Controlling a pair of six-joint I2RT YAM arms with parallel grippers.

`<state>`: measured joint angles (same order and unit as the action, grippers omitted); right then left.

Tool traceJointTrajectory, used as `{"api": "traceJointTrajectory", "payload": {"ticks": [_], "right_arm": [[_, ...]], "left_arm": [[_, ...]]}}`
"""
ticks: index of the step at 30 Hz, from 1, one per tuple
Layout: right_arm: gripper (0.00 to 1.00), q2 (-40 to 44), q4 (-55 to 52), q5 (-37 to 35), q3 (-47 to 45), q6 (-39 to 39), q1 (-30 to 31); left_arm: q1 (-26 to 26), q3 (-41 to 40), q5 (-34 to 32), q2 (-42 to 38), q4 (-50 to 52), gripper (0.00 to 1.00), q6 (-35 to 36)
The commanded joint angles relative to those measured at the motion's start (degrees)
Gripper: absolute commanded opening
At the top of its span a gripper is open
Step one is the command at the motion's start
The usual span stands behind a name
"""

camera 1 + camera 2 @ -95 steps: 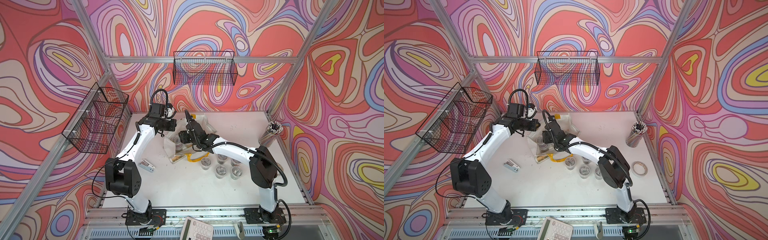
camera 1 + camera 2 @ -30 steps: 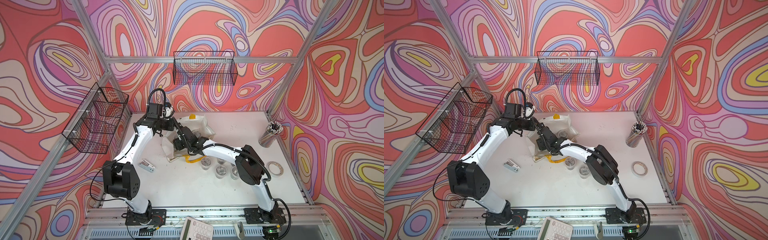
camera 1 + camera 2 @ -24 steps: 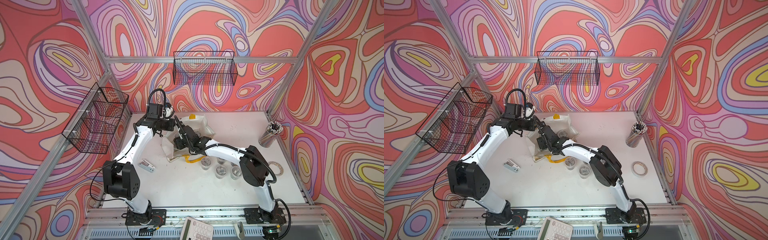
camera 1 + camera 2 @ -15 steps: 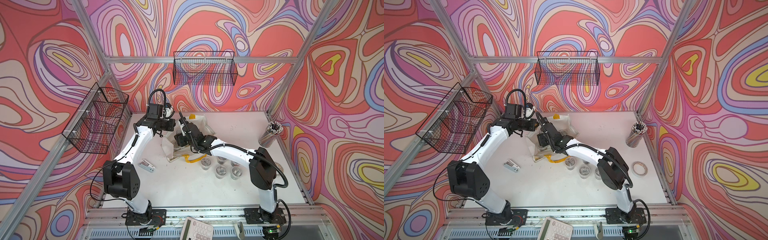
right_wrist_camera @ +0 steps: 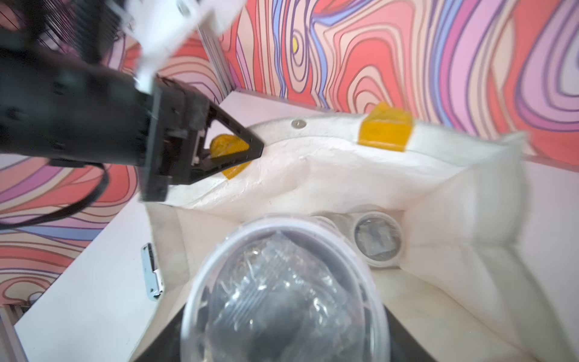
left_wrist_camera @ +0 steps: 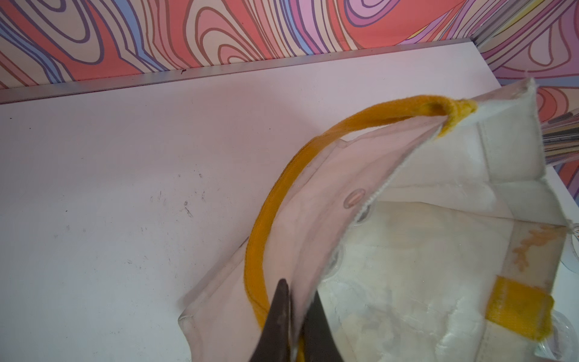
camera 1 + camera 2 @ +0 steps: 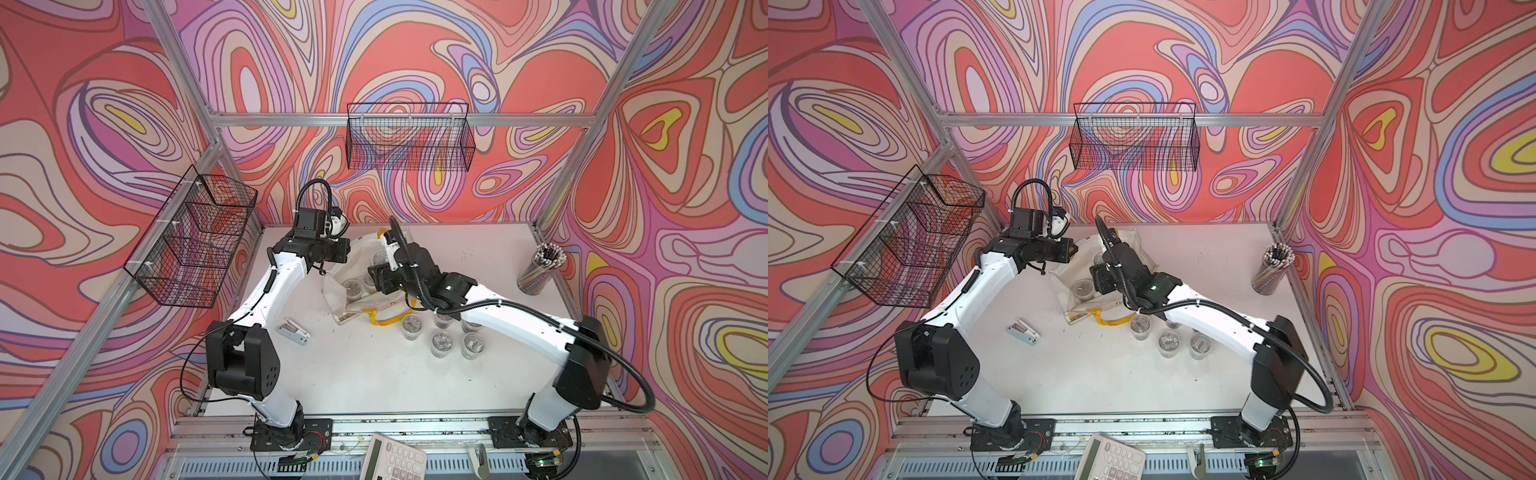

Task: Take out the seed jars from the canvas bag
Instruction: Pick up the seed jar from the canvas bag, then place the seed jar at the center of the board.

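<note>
Leftmost, the left claw [image 7: 345, 252] is pinched together on the raised rim of the canvas bag [image 7: 335, 286], right beside a yellow handle [image 6: 257, 250]. The wrist view shows fabric between the tips, and the mouth is propped open. The bag lies on the tabletop [image 7: 365, 374] toward the back, with its opening facing the right arm. At least two seed jars [image 7: 353, 286] are visible inside it in both top views, upright and close together. The right claw [image 5: 283, 332] is clamped on one jar [image 5: 282, 275], lid toward its camera, over the bag's opening. Whether the base has cleared the rim, cannot tell. Further right, a cluster of jars [image 7: 441, 341] stands out on the tabletop, near the bag's other handle and partly hidden under the right arm. Judgement: the step in hand is lowering the held jar into the bag. To do it well, lower straight down into the opening so the base misses the rim and handle. The left claw should hold the mouth taut. Set the jar upright in a free gap, not against a neighbour, and only then release. Pencil cup [image 7: 542, 270] at far right, well apart, no concern.
</note>
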<state>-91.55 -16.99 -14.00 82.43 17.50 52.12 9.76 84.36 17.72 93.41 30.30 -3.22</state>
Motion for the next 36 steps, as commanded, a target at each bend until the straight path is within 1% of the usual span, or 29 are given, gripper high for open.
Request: {"api": "traceJointTrajectory", "payload": {"ticks": [1,7,10,13,21,25,31,36], "right_arm": [[0.48,6.4,-5.9,-6.6,-3.4,1.6,3.3],[0.47,14.1,-12.9,-13.9,-9.7,5.8,10.1],[0.47,15.9,-14.8,-15.9,-12.7,8.2,13.3],[0.47,17.6,-14.6,-15.5,-16.6,10.8,14.8],[0.47,21.0,-8.3,-11.8,-29.3,15.9,15.6],[0.47,20.3,-5.2,-11.2,-34.1,17.7,15.6],[0.47,17.0,-0.5,-10.1,-38.6,20.0,15.6],[0.47,14.5,1.7,-9.7,-40.0,20.8,15.6]], "left_arm": [[0.0,-0.4,-0.6,-0.6,-1.1,0.0,-0.1],[0.0,-0.5,-0.6,-0.2,-1.0,0.0,-0.3],[0.0,-0.7,-0.9,-0.3,-1.1,0.0,-0.2],[0.0,-1.0,-1.1,-0.7,-1.3,0.0,-0.3],[0.1,-1.3,-1.2,-0.9,-1.3,0.0,-0.3],[0.1,-1.5,-1.1,-1.1,-1.4,0.0,-0.4],[0.1,-1.5,-1.1,-0.9,-1.3,0.0,-0.3],[0.0,-1.5,-1.1,-0.8,-1.4,0.0,-0.3]]}}
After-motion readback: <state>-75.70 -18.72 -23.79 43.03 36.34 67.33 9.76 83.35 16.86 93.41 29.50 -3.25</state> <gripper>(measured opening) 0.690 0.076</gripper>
